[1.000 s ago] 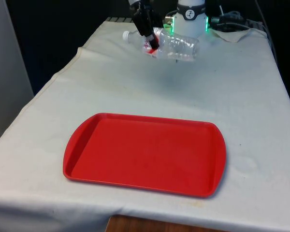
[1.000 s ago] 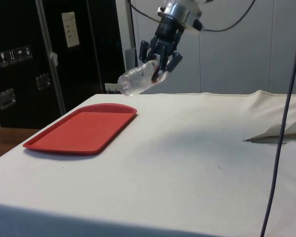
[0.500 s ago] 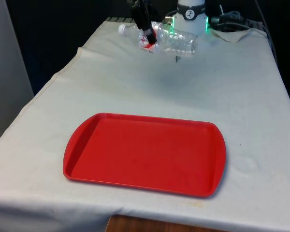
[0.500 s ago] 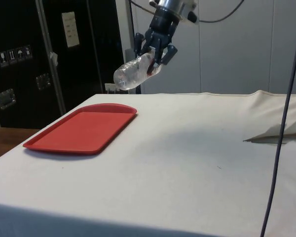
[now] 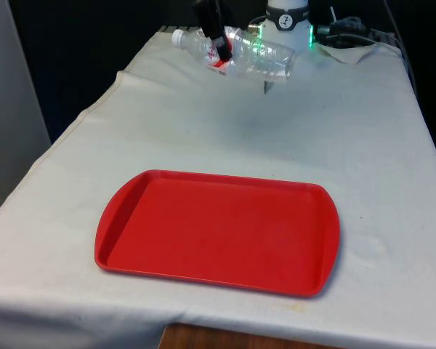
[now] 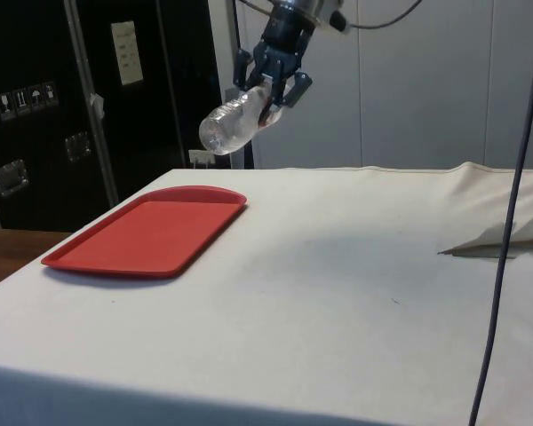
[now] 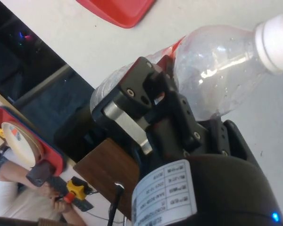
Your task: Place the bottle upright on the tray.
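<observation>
A clear plastic bottle (image 5: 258, 58) with a white cap and a red label hangs high over the table's far end, lying nearly level, cap towards the front view's left. My gripper (image 5: 218, 49) is shut on the bottle around the red label near its neck. From the side, the bottle (image 6: 229, 127) tilts with its base down towards the tray and my gripper (image 6: 271, 89) holds it well above the cloth. The wrist view has the bottle (image 7: 217, 66) between the black fingers (image 7: 141, 94). The red tray (image 5: 218, 229) lies flat near the table's front edge with nothing on it.
Crumpled white cloth (image 5: 352, 49) lies at the far end on the front view's right. A fold of cloth (image 6: 502, 240) rises at the side view's right. A person's arm and some items on a lower surface (image 7: 23, 155) appear beyond the table's edge in the wrist view.
My gripper has lifted the bottle higher and carried it slightly towards the front view's left; in the side view it has shifted a little towards the tray.
</observation>
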You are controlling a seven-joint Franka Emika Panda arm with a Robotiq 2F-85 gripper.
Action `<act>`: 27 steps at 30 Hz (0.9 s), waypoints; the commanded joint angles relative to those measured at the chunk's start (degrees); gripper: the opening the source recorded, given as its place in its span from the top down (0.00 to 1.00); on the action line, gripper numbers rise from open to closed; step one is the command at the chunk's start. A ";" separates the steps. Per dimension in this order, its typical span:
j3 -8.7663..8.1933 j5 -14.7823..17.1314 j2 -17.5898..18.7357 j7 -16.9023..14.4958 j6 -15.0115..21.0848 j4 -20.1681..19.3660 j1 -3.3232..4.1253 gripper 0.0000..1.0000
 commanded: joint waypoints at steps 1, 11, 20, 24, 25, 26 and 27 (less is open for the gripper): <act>0.11 -1.03 0.34 0.86 0.34 0.34 0.00 0.97; 0.46 -3.09 2.23 0.74 0.63 3.21 0.06 0.97; 0.80 -4.58 5.04 0.80 1.20 6.25 0.11 0.97; 0.97 -5.16 6.42 0.86 1.66 7.62 0.11 0.97; 1.03 -5.33 6.70 0.86 1.78 7.96 0.17 0.97; 1.09 -5.56 6.99 0.86 1.89 8.25 0.17 0.97; 1.09 -4.87 6.76 0.06 1.26 8.14 0.00 0.97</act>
